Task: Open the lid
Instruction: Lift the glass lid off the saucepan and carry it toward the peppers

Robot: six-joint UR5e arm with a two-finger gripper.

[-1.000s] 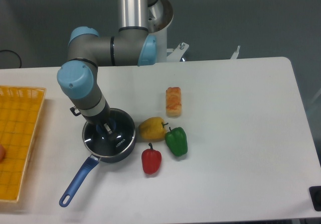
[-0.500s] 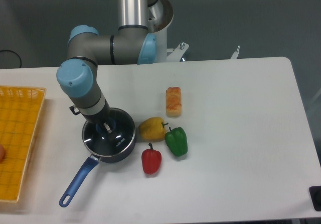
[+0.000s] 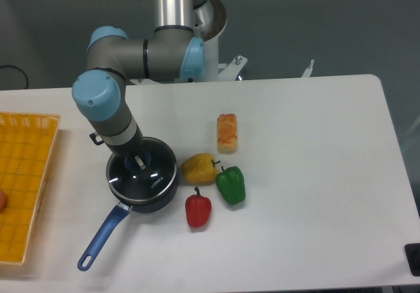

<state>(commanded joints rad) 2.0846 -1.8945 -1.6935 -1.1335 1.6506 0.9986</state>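
- The hand [image 3: 140, 162] is reaching straight down over the middle of the glass lid [image 3: 142, 177], with the wrist above it hiding most of the contact zone.
- The lid is directly beneath the hand, covering the dark blue saucepan [image 3: 146, 200]; its rim appears to be rising slightly above the pan's rim, so the lid is judged as just being lifted.
- The blue knob [image 3: 144, 164] at the lid's centre is sitting between or just under the fingertips; the fingers appear to be closed on either side of it, but actual contact is too small to resolve.
- State of the hand: narrow, and it is judged to be clamping the knob.
- Governing relation for the move: knob and hand are sharing one vertical line, so the move is judged to be a straight lift, without sideways travel.
- The saucepan's long handle [image 3: 100, 237] is running away from the hand toward the near left, well clear of the lift path.
- To the right of the hand, the yellow pepper [image 3: 199, 169] is resting just beside the pan wall; the red pepper [image 3: 198, 209] and green pepper [image 3: 230, 184] are lying farther right on the surface [image 3: 315, 175].
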